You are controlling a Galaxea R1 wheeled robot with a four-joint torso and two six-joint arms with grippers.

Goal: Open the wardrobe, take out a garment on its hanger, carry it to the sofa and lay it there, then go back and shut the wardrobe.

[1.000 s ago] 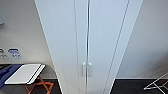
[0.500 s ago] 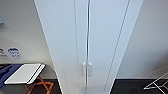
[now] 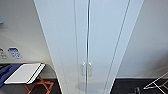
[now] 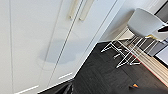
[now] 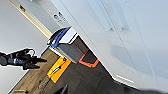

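The wardrobe (image 3: 87,45) is seen close ahead in the head view, both doors shut, its two small handles (image 3: 86,69) side by side at the centre seam. A miss is judged possible: the handles are slim and set tight together, so a poorly centred approach could catch both or slip off. How the fingers of either arm stand cannot be told, and nothing is seen held or touched.

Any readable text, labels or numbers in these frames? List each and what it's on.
None can be read.
Two small blue-and-white signs on the wall left of the wardrobe: print too blurred to read.
Yellow-orange panel on the floor with a dark mark: unreadable.
Wardrobe doors and handles: no lettering visible.
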